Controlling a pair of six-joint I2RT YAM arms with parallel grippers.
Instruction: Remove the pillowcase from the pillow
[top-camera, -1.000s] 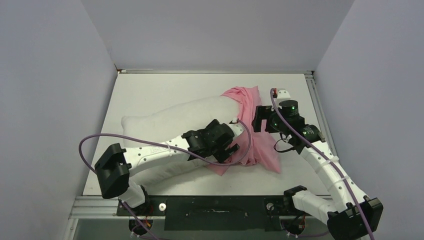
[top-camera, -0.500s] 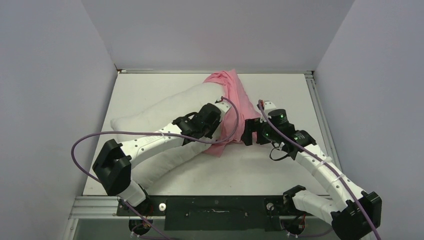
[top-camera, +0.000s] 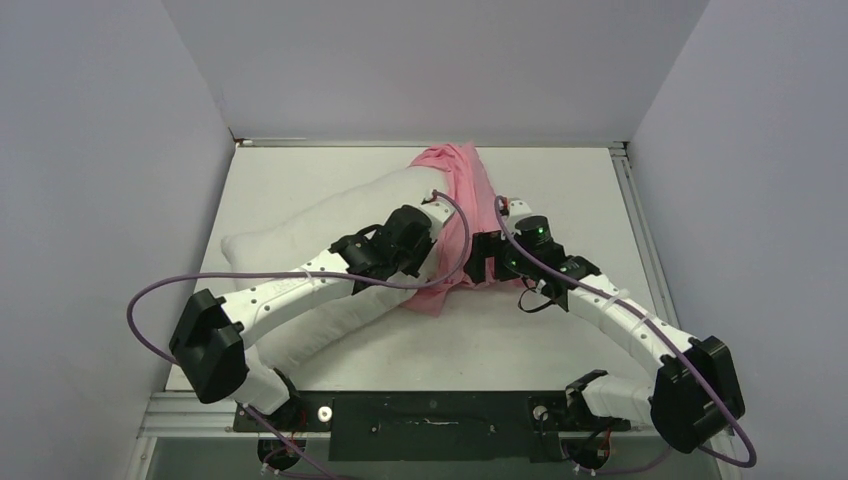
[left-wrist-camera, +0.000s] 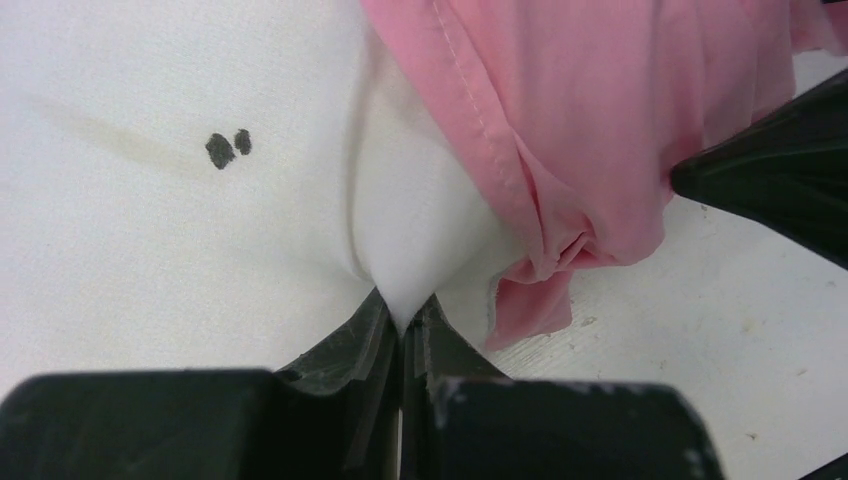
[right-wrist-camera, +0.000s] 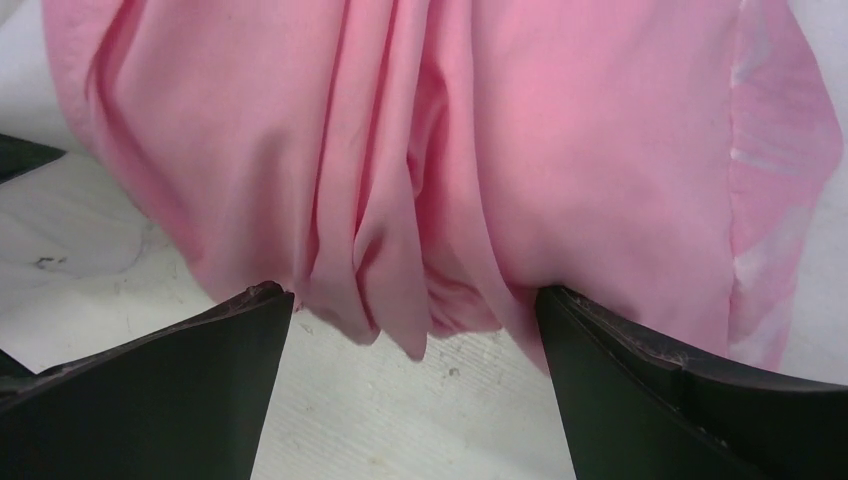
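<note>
The white pillow (top-camera: 330, 215) lies slantwise across the table. The pink pillowcase (top-camera: 462, 185) is bunched over its right end. My left gripper (top-camera: 428, 250) sits at the case's hem and is shut on a pinch of white pillow fabric (left-wrist-camera: 405, 300), just left of the pink hem (left-wrist-camera: 540, 150). Two dark specks (left-wrist-camera: 228, 148) mark the pillow. My right gripper (top-camera: 478, 265) stands open at the case's near right edge. In the right wrist view its fingertips (right-wrist-camera: 255, 310) flank hanging folds of the pillowcase (right-wrist-camera: 420, 170) without pinching them.
The white table (top-camera: 570, 190) is boxed in by grey walls on three sides, with a metal rail (top-camera: 630, 200) along its right edge. Purple cables (top-camera: 170, 290) loop off both arms. A finger of the right gripper (left-wrist-camera: 780, 180) shows in the left wrist view.
My left gripper has shut on the pillow. The pillow and case shifted toward the back left. My right arm swung left, up to the pillowcase, and stayed open.
</note>
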